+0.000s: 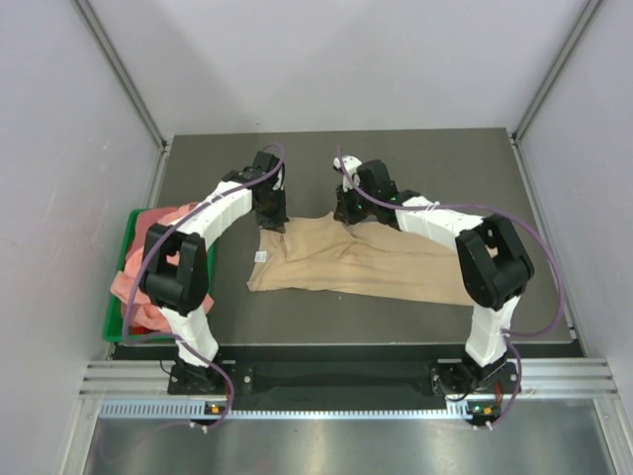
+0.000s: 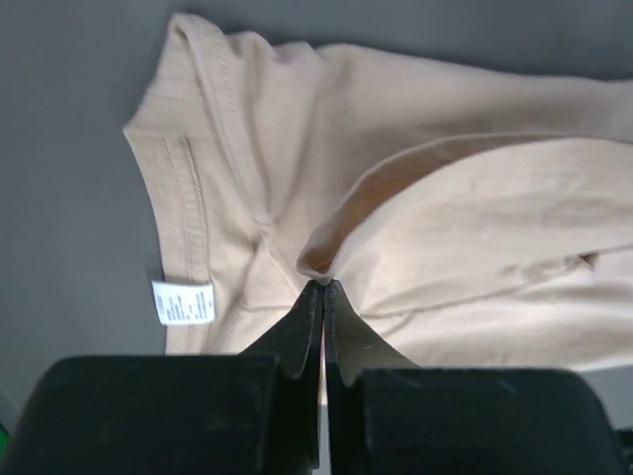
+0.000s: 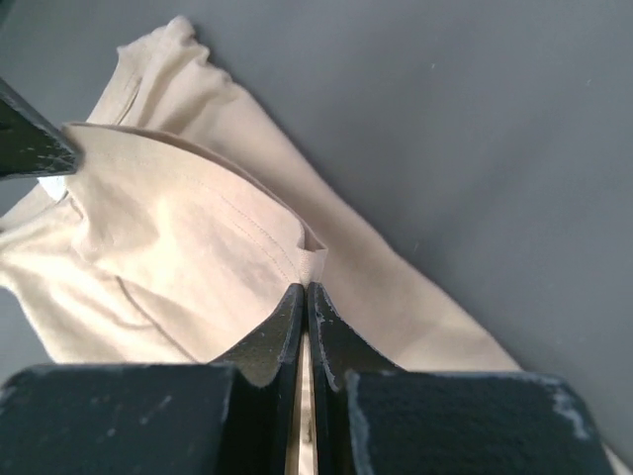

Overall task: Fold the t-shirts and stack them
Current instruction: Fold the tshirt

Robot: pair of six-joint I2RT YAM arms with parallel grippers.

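The left claw (image 2: pixel 323 287) and right claw (image 3: pixel 305 289) each clamp a raised upper layer of the plain tan cloth t-shirt (image 1: pixel 356 265) lying on the dark table (image 1: pixel 445 168), apparently starting a fold that needs both lifting evenly nearward.

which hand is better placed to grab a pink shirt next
Left hand: the green bin of pink shirts sits beside its arm; right hand is farther, both pinch the tan shirt.
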